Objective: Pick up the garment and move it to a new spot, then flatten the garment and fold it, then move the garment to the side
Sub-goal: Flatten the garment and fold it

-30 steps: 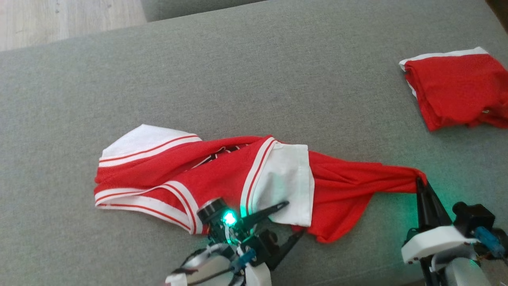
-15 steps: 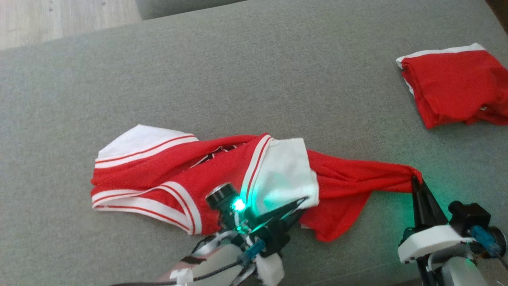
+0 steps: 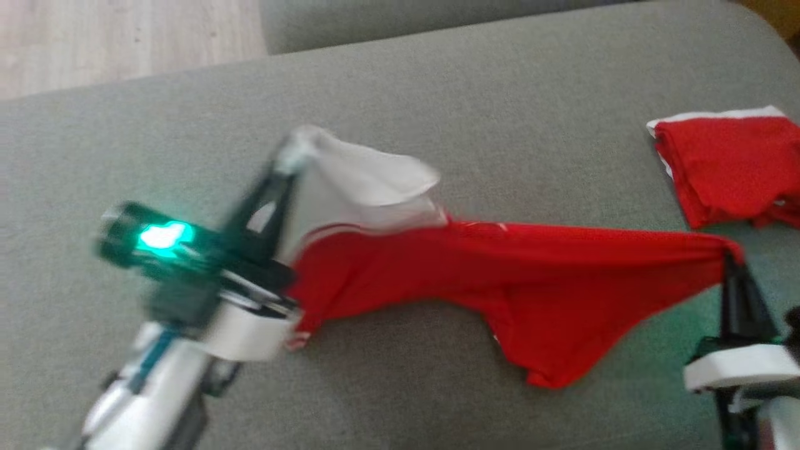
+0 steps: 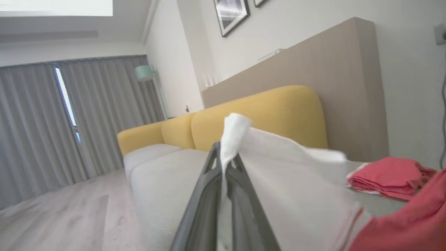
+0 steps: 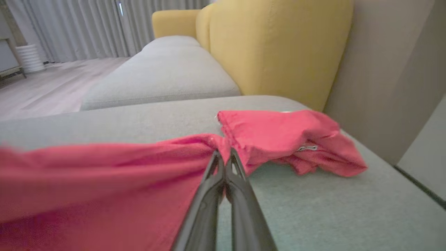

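Across the grey cushion (image 3: 437,81), a red-and-white garment (image 3: 531,275) was stretched taut between two grippers.
A folded red pile (image 3: 731,162) lay at the cushion's right edge. The left gripper (image 3: 289,159) was clamped on the garment's white corner over the cushion's middle, and the right gripper (image 3: 728,257) was pinched on its red end near that edge.

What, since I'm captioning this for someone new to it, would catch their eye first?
The red and white garment, stretched across the middle of the grey sofa cushion between both tools: the left tool pinches its white end, the right tool its red corner. Next, the folded red garment lying at the cushion's far right.
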`<state>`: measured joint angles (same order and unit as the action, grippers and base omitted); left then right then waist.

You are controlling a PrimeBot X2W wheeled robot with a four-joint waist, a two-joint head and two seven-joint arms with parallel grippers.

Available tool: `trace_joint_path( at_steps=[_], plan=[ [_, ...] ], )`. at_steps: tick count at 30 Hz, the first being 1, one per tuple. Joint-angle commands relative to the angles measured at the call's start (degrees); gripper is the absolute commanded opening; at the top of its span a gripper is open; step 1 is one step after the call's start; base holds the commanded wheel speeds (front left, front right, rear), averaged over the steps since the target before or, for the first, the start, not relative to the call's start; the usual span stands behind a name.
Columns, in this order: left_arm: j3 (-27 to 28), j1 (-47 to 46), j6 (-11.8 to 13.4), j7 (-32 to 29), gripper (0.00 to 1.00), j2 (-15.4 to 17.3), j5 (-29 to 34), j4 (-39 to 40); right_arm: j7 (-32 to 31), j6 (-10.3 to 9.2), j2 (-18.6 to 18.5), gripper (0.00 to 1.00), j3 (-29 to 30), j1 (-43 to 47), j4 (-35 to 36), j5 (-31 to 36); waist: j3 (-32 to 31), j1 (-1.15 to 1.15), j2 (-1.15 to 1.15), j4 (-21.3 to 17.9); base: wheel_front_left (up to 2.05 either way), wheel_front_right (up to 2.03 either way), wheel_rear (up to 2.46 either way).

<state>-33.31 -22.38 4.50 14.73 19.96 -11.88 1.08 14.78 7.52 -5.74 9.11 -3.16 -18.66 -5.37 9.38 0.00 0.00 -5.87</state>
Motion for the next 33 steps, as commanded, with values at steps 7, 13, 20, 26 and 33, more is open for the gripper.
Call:
trace_joint_path(
  at_steps=[7,13,20,26,33],
  plan=[
    [16.6,0.6,-0.8,0.3,0.0,7.4,-4.2,7.8,-0.5,-0.03,-4.1,0.0,5.0,1.2,9.6,1.5,-4.0,0.0,0.0,2.2,0.0,0.0,0.0],
    [21.4,-1.1,-2.8,0.3,0.0,9.3,-4.8,10.1,-4.9,-0.03,-4.8,0.0,5.7,1.5,20.0,0.6,-5.4,0.0,0.0,2.5,0.0,0.0,0.0],
    [18.9,-16.5,-9.3,-2.6,0.0,10.1,-7.0,2.5,-12.4,-0.03,-11.1,0.0,-1.4,-11.8,23.9,-3.4,-3.4,0.0,0.0,2.3,0.0,0.0,0.0],
    [16.2,-40.4,-11.5,-6.0,0.0,8.3,-9.9,-17.5,-17.7,-0.03,-12.6,0.0,-11.1,-38.1,10.5,-10.3,4.0,0.0,0.0,1.6,0.0,0.0,0.0],
    [13.3,-62.5,-11.5,0.0,0.0,3.8,-3.7,-35.3,-6.7,-0.03,-13.7,0.0,-16.3,-63.7,-9.7,-7.6,10.2,0.0,0.0,2.5,0.0,0.0,0.0]
  ],
)
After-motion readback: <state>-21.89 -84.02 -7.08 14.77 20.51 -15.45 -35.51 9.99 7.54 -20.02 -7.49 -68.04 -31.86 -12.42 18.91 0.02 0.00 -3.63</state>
